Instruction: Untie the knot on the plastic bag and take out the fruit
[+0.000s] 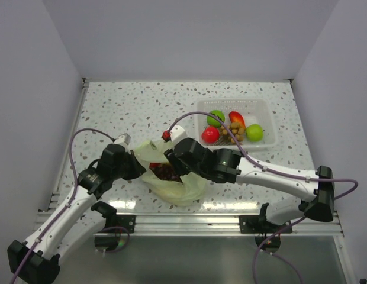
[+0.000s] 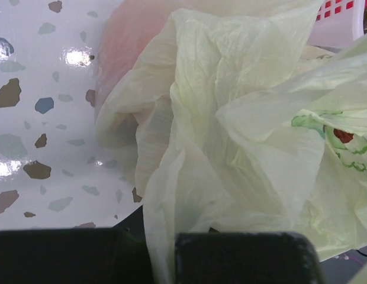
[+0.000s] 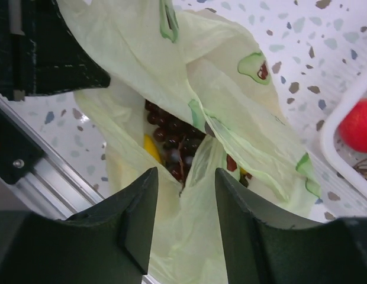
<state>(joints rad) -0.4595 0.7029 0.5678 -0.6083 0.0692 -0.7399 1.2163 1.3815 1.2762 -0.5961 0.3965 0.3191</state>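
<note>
The pale green plastic bag (image 1: 180,186) lies at the table's near middle with its mouth open; no knot shows. Inside it I see a dark purple grape bunch (image 3: 171,139), a yellow piece (image 3: 151,148) and a bit of red (image 3: 232,164). The grapes also show in the top view (image 1: 166,171). My left gripper (image 1: 138,167) is shut on the bag's left edge, with plastic pinched between its fingers (image 2: 166,248). My right gripper (image 3: 186,174) is open, just above the bag's mouth and the grapes, with loose plastic lying between its fingers; from above it hovers over the mouth (image 1: 174,163).
A white plastic basket (image 1: 267,107) stands at the back right, holding a lime green apple (image 1: 254,132), a red fruit (image 1: 211,135), a green ball (image 1: 216,117) and small brown pieces. Its rim (image 3: 340,163) is close to my right gripper. A metal rail (image 1: 189,222) runs along the near edge.
</note>
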